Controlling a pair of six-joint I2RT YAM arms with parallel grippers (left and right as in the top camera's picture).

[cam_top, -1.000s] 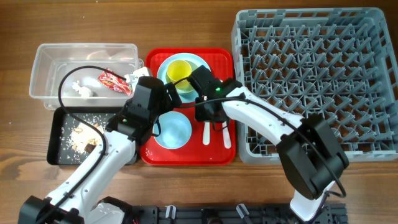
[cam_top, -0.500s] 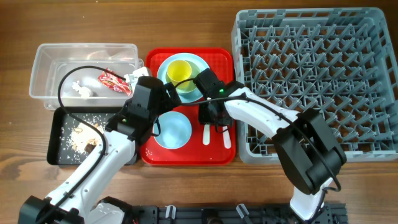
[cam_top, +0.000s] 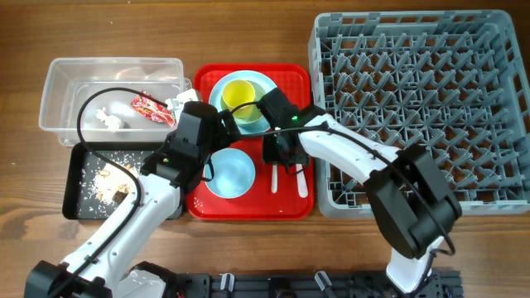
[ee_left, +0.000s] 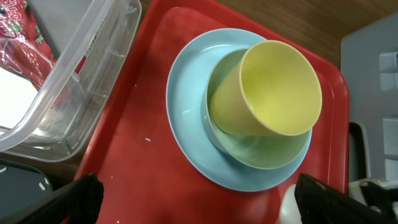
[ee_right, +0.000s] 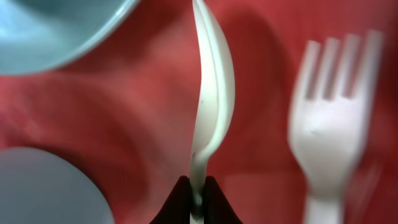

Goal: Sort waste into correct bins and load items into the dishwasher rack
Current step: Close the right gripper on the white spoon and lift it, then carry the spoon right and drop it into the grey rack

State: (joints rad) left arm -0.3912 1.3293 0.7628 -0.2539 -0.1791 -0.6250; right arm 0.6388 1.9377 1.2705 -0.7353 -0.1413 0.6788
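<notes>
Plastic in the pinch: clamps the white spoon (ee_right: pixel 211 93) by its handle in the right gripper (ee_right: pixel 198 202), edge-on over the red tray (ee_right: pixel 124 124), near the fork (ee_right: pixel 329 118). Holds the left gripper (ee_left: pixel 199 193) spread beside the yellow cup (ee_left: pixel 273 87), tilted in the green bowl (ee_left: pixel 267 154) on the blue plate (ee_left: pixel 185 106).

From overhead, the right arm covers the heads of the white plastic spoon (cam_top: pixel 274 178) and fork (cam_top: pixel 302 184), so we see only their handles. In the right wrist view the fork is blurred and its handle runs off the bottom edge. In the left wrist view the clear tub (ee_left: pixel 81 74) and red wrapper (ee_left: pixel 13 15) are cut by the picture's edge, and only the fingertips of the left end effector (ee_left: pixel 202 194) show.
</notes>
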